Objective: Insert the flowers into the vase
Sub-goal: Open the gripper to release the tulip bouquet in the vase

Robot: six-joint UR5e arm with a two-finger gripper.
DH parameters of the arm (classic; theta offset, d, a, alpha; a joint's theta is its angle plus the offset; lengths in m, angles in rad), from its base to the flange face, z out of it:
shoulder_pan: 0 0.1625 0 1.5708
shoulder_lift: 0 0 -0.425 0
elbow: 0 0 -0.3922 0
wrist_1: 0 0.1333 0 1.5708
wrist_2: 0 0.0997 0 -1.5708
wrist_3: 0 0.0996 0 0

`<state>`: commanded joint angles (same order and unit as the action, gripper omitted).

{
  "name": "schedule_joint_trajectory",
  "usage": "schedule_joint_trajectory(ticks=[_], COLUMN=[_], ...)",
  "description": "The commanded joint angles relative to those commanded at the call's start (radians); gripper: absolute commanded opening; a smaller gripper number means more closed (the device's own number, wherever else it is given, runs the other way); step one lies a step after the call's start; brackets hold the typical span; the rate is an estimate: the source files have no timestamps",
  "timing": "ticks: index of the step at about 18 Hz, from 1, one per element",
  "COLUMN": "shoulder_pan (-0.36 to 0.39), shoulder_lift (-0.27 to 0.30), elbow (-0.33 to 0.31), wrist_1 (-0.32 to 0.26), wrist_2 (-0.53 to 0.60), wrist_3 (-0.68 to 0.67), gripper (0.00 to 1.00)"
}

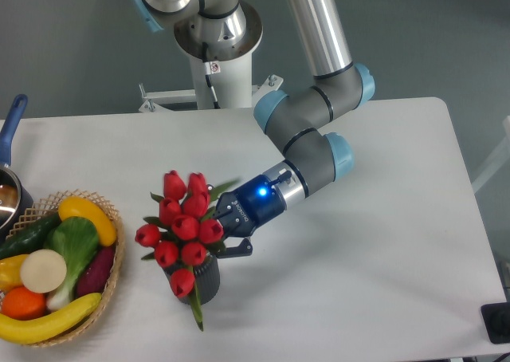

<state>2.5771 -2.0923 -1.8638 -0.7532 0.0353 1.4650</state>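
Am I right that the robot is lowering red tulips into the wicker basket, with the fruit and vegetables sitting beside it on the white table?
Not quite. The camera view shows the tulips going into a short dark grey vase, not the wicker basket. The basket sits to the left and holds the fruit and vegetables. The gripper is beside the bunch on the white table.
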Motion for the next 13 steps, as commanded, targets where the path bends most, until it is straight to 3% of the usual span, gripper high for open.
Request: schedule_joint_trajectory(ticks=[6,9,11,13], shoulder_pan=[0.002,0.006,0.014,0.026], shoulder_lift=[0.003,0.008,0.035,0.078], elbow=[-0.002,-0.006,-0.012,-0.012], wrist_1=[0.002,0.002,0.0,0.002], wrist_2=[0.0,0.0,0.006,0.121], wrist_3=[0.002,0.015,0.018,0.034], gripper=[0.71,1.0,1.0,1.0])
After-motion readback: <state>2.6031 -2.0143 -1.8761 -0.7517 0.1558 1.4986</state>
